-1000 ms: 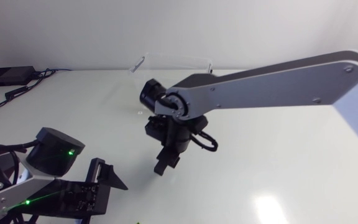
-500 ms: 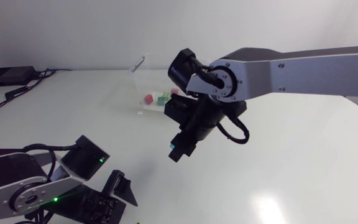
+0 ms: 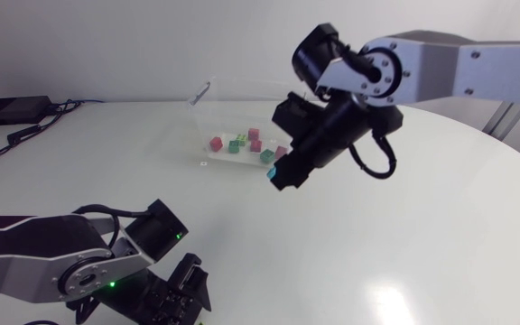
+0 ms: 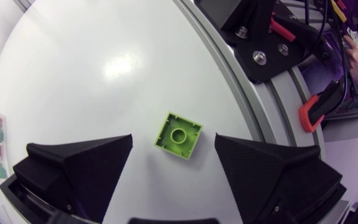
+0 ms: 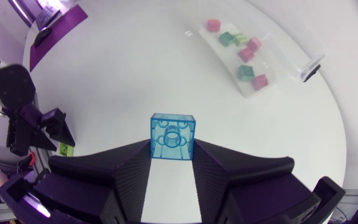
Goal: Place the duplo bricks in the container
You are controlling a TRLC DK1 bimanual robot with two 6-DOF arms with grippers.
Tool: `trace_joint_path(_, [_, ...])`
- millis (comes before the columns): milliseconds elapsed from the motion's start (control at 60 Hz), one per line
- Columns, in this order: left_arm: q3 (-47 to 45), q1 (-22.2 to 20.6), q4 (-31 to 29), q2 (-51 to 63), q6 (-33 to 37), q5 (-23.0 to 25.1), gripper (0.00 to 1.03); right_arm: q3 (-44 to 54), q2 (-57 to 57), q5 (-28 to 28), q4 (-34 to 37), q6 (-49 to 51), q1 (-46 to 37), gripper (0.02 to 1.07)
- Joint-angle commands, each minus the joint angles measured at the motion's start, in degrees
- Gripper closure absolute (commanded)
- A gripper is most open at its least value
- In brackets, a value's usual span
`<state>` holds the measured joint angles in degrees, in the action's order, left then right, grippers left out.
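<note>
- The right arm (image 3: pixel 459 68), coming in from 3 o'clock, has swung in the last second from the middle of the white desk (image 3: pixel 441 235) up toward 12 o'clock. This uncovers the clear plastic container (image 3: pixel 200 93) that it had been hiding.
- Its right tool (image 3: pixel 283 173) now hangs just off the container's 4 o'clock corner. It is tilted down toward 7 o'clock, and its fingers pinch a translucent blue duplo brick (image 5: pixel 173 137) from two sides.
- I judge the carry nearly done. The blue brick is in the air near the container but not yet over it. In the right wrist view the container lies ahead of the tool and apart from it.
- Several small red, pink and green bricks (image 3: pixel 235 144) already lie on the container's floor.
- The left arm (image 3: pixel 34 262) has slid along the desk's near edge from 8 o'clock toward 7 o'clock and has dropped lower.
- Its left tool (image 3: pixel 186 287) points down at the desk with its fingers spread wide, touching nothing.
- A lime-green square duplo brick (image 4: pixel 179 135) lies flat on the desk between those spread fingers, close to the desk's 6 o'clock rim and well apart from the container.
- So a second pick looks set up. The left tool seems lined up over the lime brick and would need to come down and press together on it.
</note>
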<state>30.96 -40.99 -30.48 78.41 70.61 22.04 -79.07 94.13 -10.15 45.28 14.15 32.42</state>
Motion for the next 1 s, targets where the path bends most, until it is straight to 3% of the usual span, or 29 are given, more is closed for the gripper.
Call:
trace_joint_path(0, [0.6, -0.8, -0.3, 1.7, 2.0, 0.5, 0.24, -5.0, -1.4, -0.8, 0.9, 1.0, -2.5, 0.77])
trace_joint_path(67, [0.7, -1.0, -0.3, 2.6, 2.0, 0.5, 0.31, -7.7, -1.1, -0.8, 1.0, 0.9, -3.9, 0.77])
trace_joint_path(167, [0.7, -1.5, 0.2, 4.6, 1.8, 0.5, 0.5, -11.5, 0.1, -0.8, 0.6, 0.4, -5.5, 0.77])
trace_joint_path(267, [0.6, -2.2, 0.9, 5.1, 1.1, 0.9, 0.79, -14.3, 1.8, -0.8, -0.6, -0.1, -6.5, 0.77])
trace_joint_path(600, [0.9, -1.2, 1.9, 3.0, -2.4, 2.8, 0.8, -24.4, 11.9, -0.7, -3.7, -0.9, -9.3, 0.76])
trace_joint_path(983, [7.5, 10.5, 0.1, -6.7, -4.6, 3.4, 0.8, -36.1, 23.3, -0.7, -3.7, -1.0, -11.4, 0.76])
